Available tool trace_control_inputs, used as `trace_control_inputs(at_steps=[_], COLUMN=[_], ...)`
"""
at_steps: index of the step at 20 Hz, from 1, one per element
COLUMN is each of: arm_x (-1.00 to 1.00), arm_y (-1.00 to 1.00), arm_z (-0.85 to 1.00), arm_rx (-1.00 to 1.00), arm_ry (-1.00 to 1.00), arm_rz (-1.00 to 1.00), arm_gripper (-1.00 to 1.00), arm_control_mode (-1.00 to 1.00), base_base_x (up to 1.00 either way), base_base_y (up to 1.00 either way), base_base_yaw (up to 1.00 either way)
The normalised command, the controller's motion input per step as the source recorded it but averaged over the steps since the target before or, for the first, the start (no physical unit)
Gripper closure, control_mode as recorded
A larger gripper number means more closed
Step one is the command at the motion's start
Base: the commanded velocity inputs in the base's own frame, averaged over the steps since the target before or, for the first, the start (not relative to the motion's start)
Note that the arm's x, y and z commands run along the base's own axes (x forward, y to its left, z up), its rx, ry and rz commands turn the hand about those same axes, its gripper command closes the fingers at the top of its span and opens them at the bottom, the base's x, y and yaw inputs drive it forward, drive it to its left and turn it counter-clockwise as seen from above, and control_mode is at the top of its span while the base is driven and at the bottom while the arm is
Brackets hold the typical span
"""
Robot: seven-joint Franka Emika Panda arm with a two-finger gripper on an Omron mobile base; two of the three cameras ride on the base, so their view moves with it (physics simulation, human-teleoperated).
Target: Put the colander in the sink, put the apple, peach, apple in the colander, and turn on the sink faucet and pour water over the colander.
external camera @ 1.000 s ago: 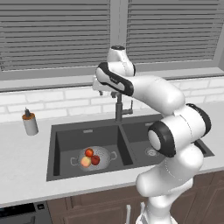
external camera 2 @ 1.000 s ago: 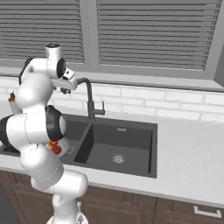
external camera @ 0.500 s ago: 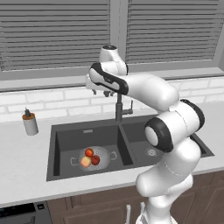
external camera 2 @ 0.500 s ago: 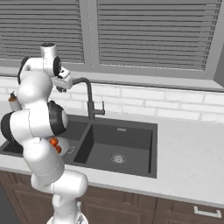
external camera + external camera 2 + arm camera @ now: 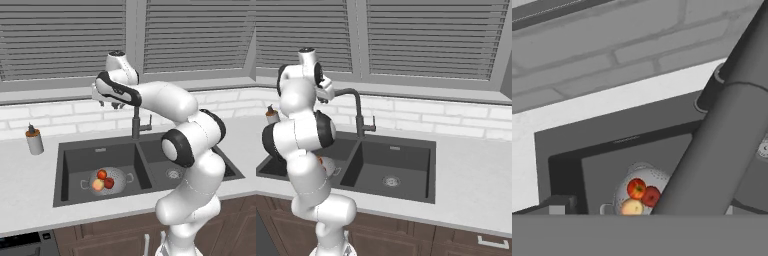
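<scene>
Since the small silvery perforated colander (image 5: 106,181) already sits on the floor of the left basin of the dark charcoal double-basin sink (image 5: 70,150), with two red apples (image 5: 102,174) and the pale yellow-orange peach (image 5: 98,185) resting together inside it, I judge the fruit steps done and the faucet step in hand. No stream of water shows yet, so the tap is, by my reading, not yet on.

My two-finger gripper (image 5: 107,102) hangs with its jaws spread wide and holding nothing, up by the spout end of the tall thin dark grey gooseneck faucet (image 5: 135,122); from my hand camera, the spout tube (image 5: 722,130) crosses close in front, with the colander and fruit below.

Next I expect I must reach the small side lever (image 5: 148,119), low on the faucet's stem, and push it, with the spout aimed over the left basin so the water lands on the colander.

Behind the sink, a small grey soap dispenser (image 5: 34,141) stands on the pale counter (image 5: 30,200) to the left, against the white brick wall.
</scene>
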Motion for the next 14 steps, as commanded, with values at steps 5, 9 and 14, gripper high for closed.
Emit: trace_control_inputs(at_steps=[5, 9, 14], arm_x=[0.02, -0.02, -0.32], arm_y=[0.08, 0.0, -0.11], arm_z=[-0.15, -0.12, -0.01], arm_rx=[0.0, 0.0, 0.0], arm_ry=[0.03, 0.06, 0.01], arm_rz=[-0.04, -0.06, -0.05], arm_gripper=[-1.0, -1.0, -1.0], arm_control_mode=[-1.0, -1.0, -1.0], base_base_x=[0.0, 0.0, 0.0], base_base_y=[0.0, 0.0, 0.0], base_base_yaw=[0.0, 0.0, 0.0])
